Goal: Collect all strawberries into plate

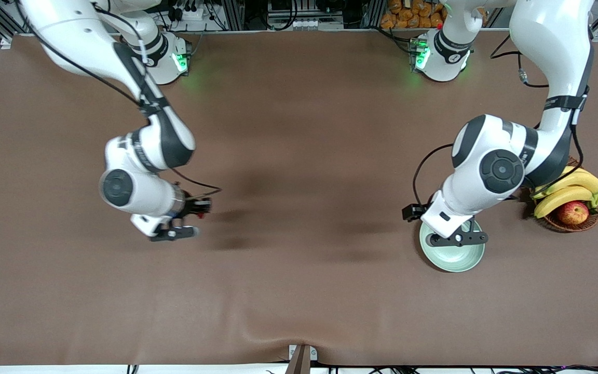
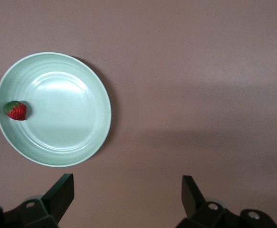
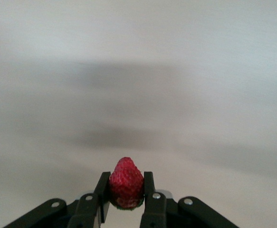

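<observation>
The pale green plate (image 1: 452, 254) (image 2: 52, 108) lies toward the left arm's end of the table. One strawberry (image 2: 16, 110) rests inside it by the rim; in the front view the arm hides that berry. My left gripper (image 1: 413, 212) (image 2: 127, 183) hangs open just beside the plate, with only bare table between its fingers. My right gripper (image 1: 199, 205) (image 3: 127, 178) is up over bare table toward the right arm's end. It is shut on a second strawberry (image 3: 126, 183), red tip pointing out from the fingers.
A brown wicker basket (image 1: 571, 224) with bananas (image 1: 569, 189) and a red-yellow apple (image 1: 573, 212) stands beside the plate, at the left arm's end. The brown cloth (image 1: 299, 156) covers the table, with a ripple near its front edge.
</observation>
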